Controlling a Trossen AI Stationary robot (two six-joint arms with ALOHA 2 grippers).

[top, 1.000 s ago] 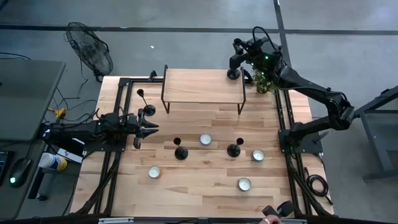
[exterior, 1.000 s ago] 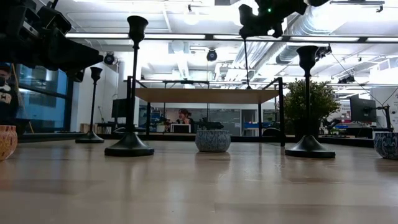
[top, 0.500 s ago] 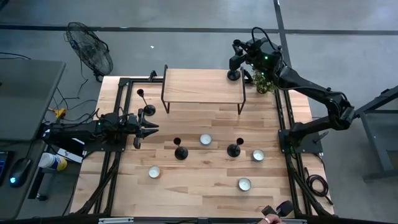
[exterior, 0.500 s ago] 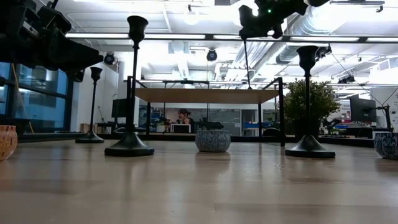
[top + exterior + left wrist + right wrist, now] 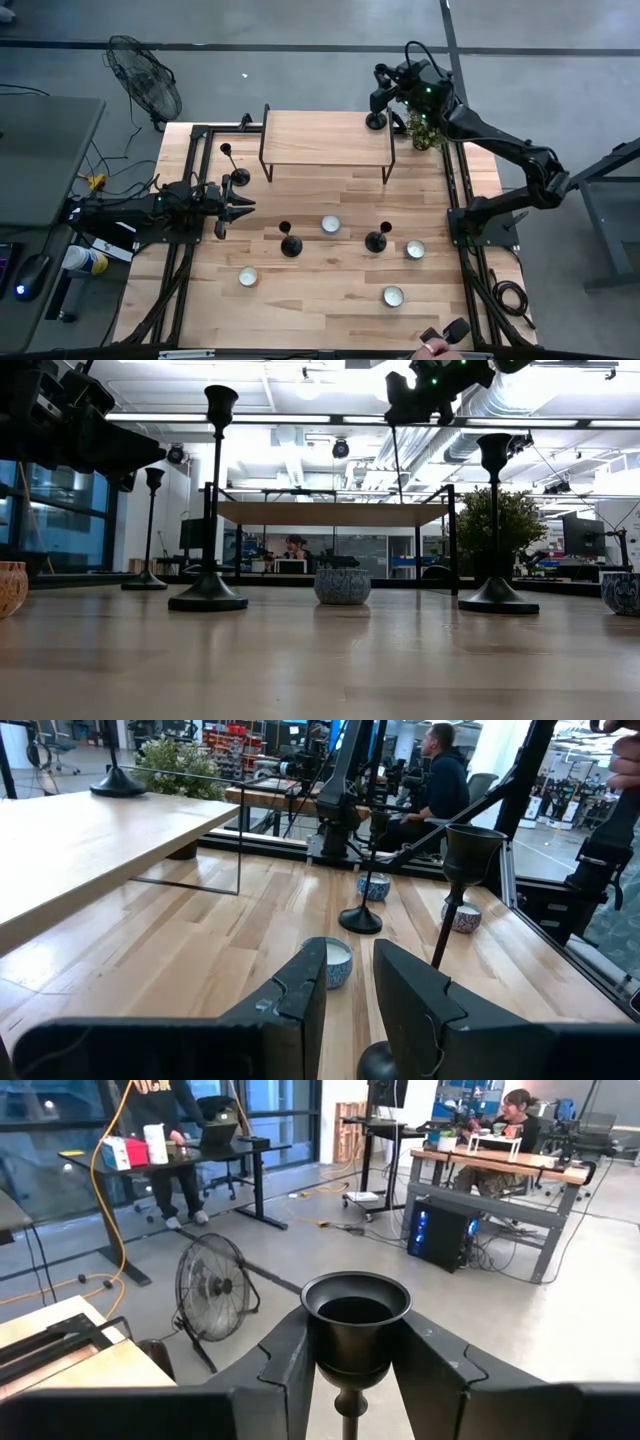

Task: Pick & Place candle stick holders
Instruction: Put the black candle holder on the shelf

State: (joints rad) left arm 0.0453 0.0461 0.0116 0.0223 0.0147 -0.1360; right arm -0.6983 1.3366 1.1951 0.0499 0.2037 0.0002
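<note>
The slim black metal candlestick (image 5: 376,118) with its round disc base stands on the raised wooden shelf's (image 5: 325,138) right back corner, its small cup (image 5: 355,1313) pinched between my right hand's (image 5: 386,88) fingers. I'd check the base sits flat, then part them gently and lift straight up. My left hand (image 5: 236,208) waits nearly closed and empty over the desk (image 5: 330,285).

Four candle stick holders (image 5: 290,243), four tealights (image 5: 331,225)
</note>
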